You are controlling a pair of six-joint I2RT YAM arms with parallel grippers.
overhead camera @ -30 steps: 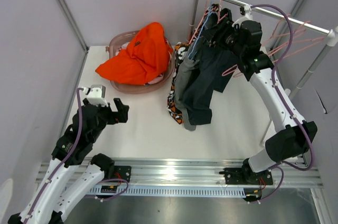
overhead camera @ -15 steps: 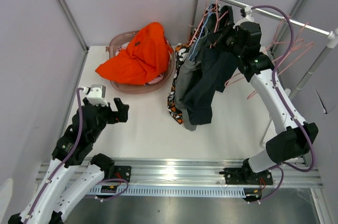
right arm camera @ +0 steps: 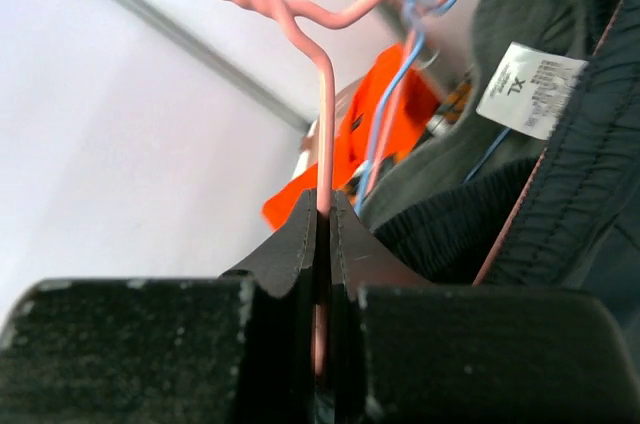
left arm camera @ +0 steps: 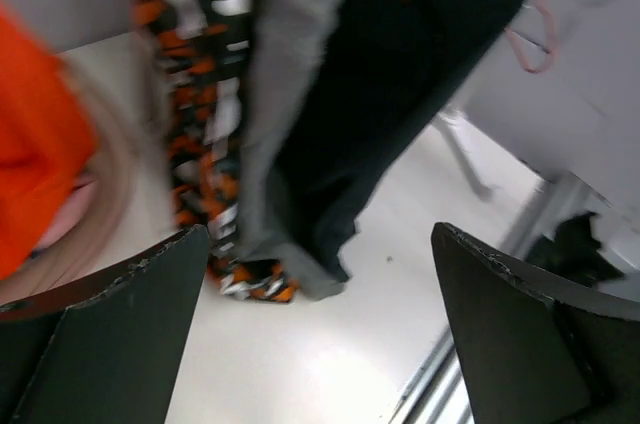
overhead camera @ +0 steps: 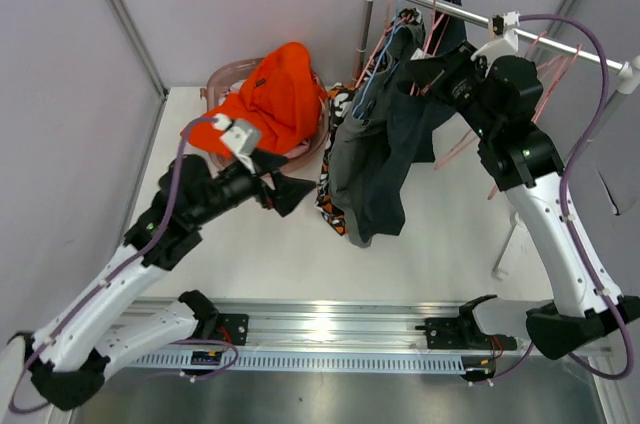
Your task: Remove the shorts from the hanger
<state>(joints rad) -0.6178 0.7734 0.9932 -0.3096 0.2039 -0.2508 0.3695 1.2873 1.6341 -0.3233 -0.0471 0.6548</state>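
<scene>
Dark charcoal shorts (overhead camera: pixel 400 159) hang from a pink hanger (overhead camera: pixel 436 9) at the rail (overhead camera: pixel 545 41), with grey shorts (overhead camera: pixel 348 159) and orange-black-white patterned shorts (overhead camera: pixel 328 199) hanging just to their left. My right gripper (overhead camera: pixel 418 70) is shut on the pink hanger's wire (right arm camera: pixel 325 144) just above the dark waistband (right arm camera: pixel 470 224). My left gripper (overhead camera: pixel 292 194) stands open, high over the table to the left of the hanging shorts, nothing between its fingers (left arm camera: pixel 120 314). From the left wrist, the dark shorts (left arm camera: pixel 400 74) and grey shorts (left arm camera: pixel 280 114) hang ahead.
Plain orange shorts (overhead camera: pixel 275 99) lie heaped in a pink basket (overhead camera: pixel 222 76) at the back left. Several empty pink hangers (overhead camera: pixel 555 74) hang further right on the rail. The rack's leg (overhead camera: pixel 512 234) stands at the right. A blue hanger (right arm camera: pixel 400 94) sits beside the held one.
My right gripper closed on the pink hanger and lifted it up toward the rail. My left arm swung forward and right, from the near left corner toward the hanging shorts.
</scene>
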